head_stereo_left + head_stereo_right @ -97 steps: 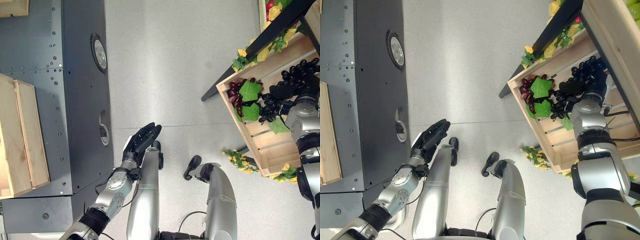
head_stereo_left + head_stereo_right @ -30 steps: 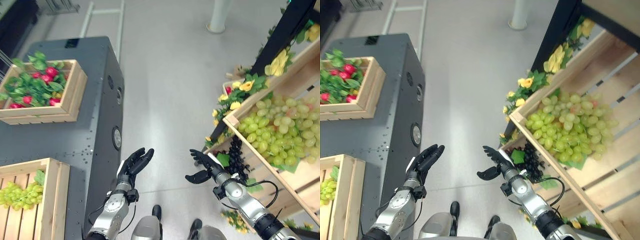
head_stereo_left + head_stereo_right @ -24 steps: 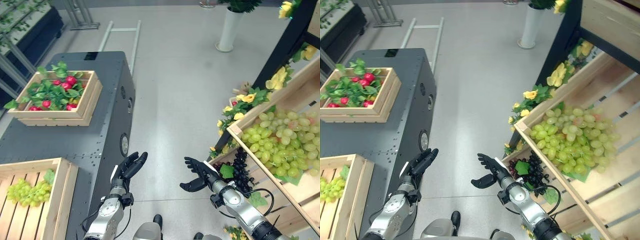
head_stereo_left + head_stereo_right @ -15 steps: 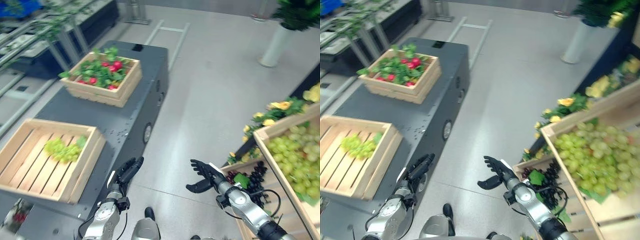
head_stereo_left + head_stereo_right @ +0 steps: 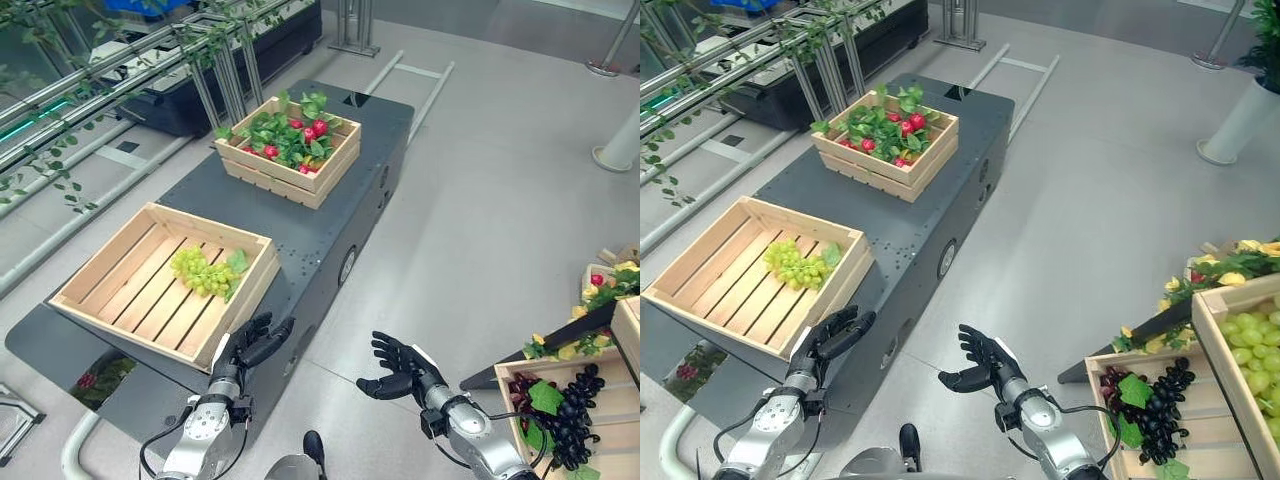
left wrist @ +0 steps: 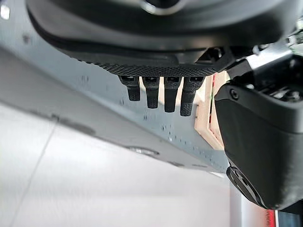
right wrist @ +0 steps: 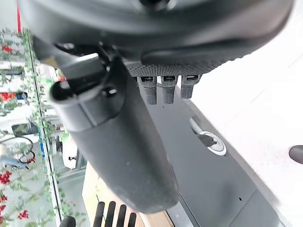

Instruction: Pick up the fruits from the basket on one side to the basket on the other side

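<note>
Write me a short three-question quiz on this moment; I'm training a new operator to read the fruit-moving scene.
1. True or false: the right hand holds a bunch of grapes.
2. What lies in the near crate on the dark cabinet?
A. dark grapes
B. green grapes
C. nothing
3. Fill in: the far crate holds leaves and small ____ fruits.

Key
1. False: both it and the left hand are open and hold nothing.
2. B: a bunch of green grapes with a leaf.
3. Red.
</note>
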You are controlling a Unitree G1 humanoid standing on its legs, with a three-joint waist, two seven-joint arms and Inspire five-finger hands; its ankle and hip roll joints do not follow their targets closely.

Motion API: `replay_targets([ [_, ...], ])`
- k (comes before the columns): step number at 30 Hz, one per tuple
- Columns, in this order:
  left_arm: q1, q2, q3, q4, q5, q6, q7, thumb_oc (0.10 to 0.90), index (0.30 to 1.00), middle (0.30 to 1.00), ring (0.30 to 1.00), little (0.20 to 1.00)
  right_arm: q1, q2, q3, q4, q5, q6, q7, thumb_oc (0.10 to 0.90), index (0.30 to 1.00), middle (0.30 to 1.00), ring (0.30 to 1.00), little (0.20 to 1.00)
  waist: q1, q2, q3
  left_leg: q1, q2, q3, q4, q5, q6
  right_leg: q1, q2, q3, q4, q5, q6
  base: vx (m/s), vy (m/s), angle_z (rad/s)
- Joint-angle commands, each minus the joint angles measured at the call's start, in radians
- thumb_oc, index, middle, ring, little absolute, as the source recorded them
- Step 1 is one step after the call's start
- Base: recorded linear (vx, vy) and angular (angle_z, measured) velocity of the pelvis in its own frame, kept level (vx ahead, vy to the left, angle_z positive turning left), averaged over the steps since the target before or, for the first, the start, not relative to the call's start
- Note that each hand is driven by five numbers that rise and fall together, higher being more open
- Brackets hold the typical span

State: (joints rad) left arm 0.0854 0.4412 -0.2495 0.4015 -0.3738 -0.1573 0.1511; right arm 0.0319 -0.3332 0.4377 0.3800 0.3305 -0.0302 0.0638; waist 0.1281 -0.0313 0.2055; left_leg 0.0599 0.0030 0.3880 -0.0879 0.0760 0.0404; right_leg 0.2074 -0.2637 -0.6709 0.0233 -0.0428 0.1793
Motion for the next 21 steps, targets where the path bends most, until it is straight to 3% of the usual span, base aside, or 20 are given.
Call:
replay_targets([
  [1, -0.049, 0.008, -0.021, -0.096, 0.063, -0.119, 0.004, 0.800, 0.900, 0.900, 0.900, 0.900, -0.054, -0.024, -0.003, -0.070, 0.035, -0.104, -0.019, 0.800, 0.900, 0.900, 0.900, 0.900, 0.021, 0.037, -0.049, 0.038, -0.004, -0.038, 0.006, -0.124, -0.033, -0.043, -0.033, 0.013, 0.004, 0.157, -0.010, 0.05, 0.299, 0.15],
  [3, -0.058, 0.021, -0.040, -0.098, 0.104, -0.126, -0.016, 0.800, 0.900, 0.900, 0.900, 0.900, -0.063, -0.025, 0.003, -0.068, 0.034, -0.106, -0.013, 0.800, 0.900, 0.900, 0.900, 0.900, 0.029, 0.045, -0.040, 0.027, -0.030, -0.078, 0.031, -0.145, -0.001, -0.081, -0.072, 0.032, 0.129, 0.155, -0.017, 0.08, 0.323, 0.13],
  [4, -0.062, 0.027, -0.065, -0.094, 0.153, -0.140, -0.026, 0.800, 0.900, 0.900, 0.900, 0.900, -0.066, -0.031, 0.009, -0.067, 0.036, -0.104, -0.011, 0.800, 0.900, 0.900, 0.900, 0.900, 0.025, 0.058, -0.032, 0.031, -0.048, -0.124, 0.033, -0.151, 0.021, -0.133, -0.095, 0.071, 0.283, 0.141, -0.029, 0.14, 0.362, 0.24],
  [6, -0.064, 0.041, -0.086, -0.096, 0.172, -0.136, -0.022, 0.800, 0.900, 0.900, 0.900, 0.900, -0.064, -0.046, 0.016, -0.068, 0.058, -0.096, -0.006, 0.800, 0.900, 0.900, 0.900, 0.900, 0.004, 0.065, -0.024, 0.046, -0.060, -0.168, 0.029, -0.156, 0.032, -0.210, -0.067, 0.152, 0.416, 0.093, -0.047, 0.16, 0.187, 0.31],
  [8, -0.073, 0.051, -0.101, -0.092, 0.167, -0.130, -0.024, 0.800, 0.900, 0.900, 0.900, 0.900, -0.053, -0.056, 0.013, -0.077, 0.073, -0.085, -0.007, 0.800, 0.900, 0.900, 0.900, 0.900, -0.021, 0.060, -0.021, 0.053, -0.065, -0.199, 0.027, -0.157, 0.032, -0.248, -0.009, 0.221, 0.411, 0.059, -0.060, 0.13, -0.008, 0.24],
  [11, -0.092, 0.065, -0.114, -0.104, 0.156, -0.123, -0.023, 0.800, 0.900, 0.900, 0.900, 0.900, -0.023, -0.065, 0.003, -0.079, 0.104, -0.094, 0.005, 0.800, 0.900, 0.900, 0.900, 0.900, -0.070, 0.050, -0.013, 0.068, -0.058, -0.222, 0.026, -0.163, 0.018, -0.302, 0.073, 0.327, 0.250, 0.086, -0.048, 0.17, -0.088, 0.73],
  [13, -0.118, 0.065, -0.133, -0.104, 0.160, -0.140, -0.026, 0.800, 0.900, 0.900, 0.900, 0.900, -0.017, -0.063, -0.010, -0.051, 0.123, -0.114, 0.001, 0.800, 0.900, 0.900, 0.900, 0.900, -0.102, 0.042, -0.012, 0.053, -0.060, -0.256, 0.036, -0.173, 0.020, -0.337, 0.126, 0.450, 0.064, 0.132, -0.044, 0.15, -0.189, 0.83],
  [15, -0.153, 0.062, -0.168, -0.104, 0.164, -0.163, -0.036, 0.800, 0.900, 0.900, 0.900, 0.900, -0.015, -0.056, -0.033, -0.023, 0.161, -0.131, -0.015, 0.800, 0.900, 0.900, 0.900, 0.900, -0.134, 0.036, -0.011, 0.042, -0.075, -0.318, 0.047, -0.190, 0.031, -0.373, 0.153, 0.579, -0.043, 0.177, -0.032, 0.17, -0.231, 1.05],
  [17, -0.175, 0.061, -0.191, -0.105, 0.166, -0.188, -0.076, 0.800, 0.900, 0.900, 0.900, 0.900, -0.025, -0.042, -0.054, 0.015, 0.161, -0.152, -0.035, 0.800, 0.900, 0.900, 0.900, 0.900, -0.149, 0.028, -0.008, 0.033, -0.080, -0.383, 0.081, -0.217, 0.040, -0.375, 0.175, 0.650, -0.010, 0.152, -0.036, 0.25, -0.328, 1.43],
  [21, -0.161, 0.048, -0.193, -0.114, 0.157, -0.168, -0.098, 0.800, 0.900, 0.900, 0.900, 0.900, -0.054, -0.044, -0.049, 0.004, 0.178, -0.132, -0.025, 0.800, 0.900, 0.900, 0.900, 0.900, -0.140, 0.008, -0.016, 0.047, -0.046, -0.372, 0.158, -0.244, 0.014, -0.318, 0.183, 0.598, 0.058, 0.082, -0.066, 0.27, -0.293, 1.32],
])
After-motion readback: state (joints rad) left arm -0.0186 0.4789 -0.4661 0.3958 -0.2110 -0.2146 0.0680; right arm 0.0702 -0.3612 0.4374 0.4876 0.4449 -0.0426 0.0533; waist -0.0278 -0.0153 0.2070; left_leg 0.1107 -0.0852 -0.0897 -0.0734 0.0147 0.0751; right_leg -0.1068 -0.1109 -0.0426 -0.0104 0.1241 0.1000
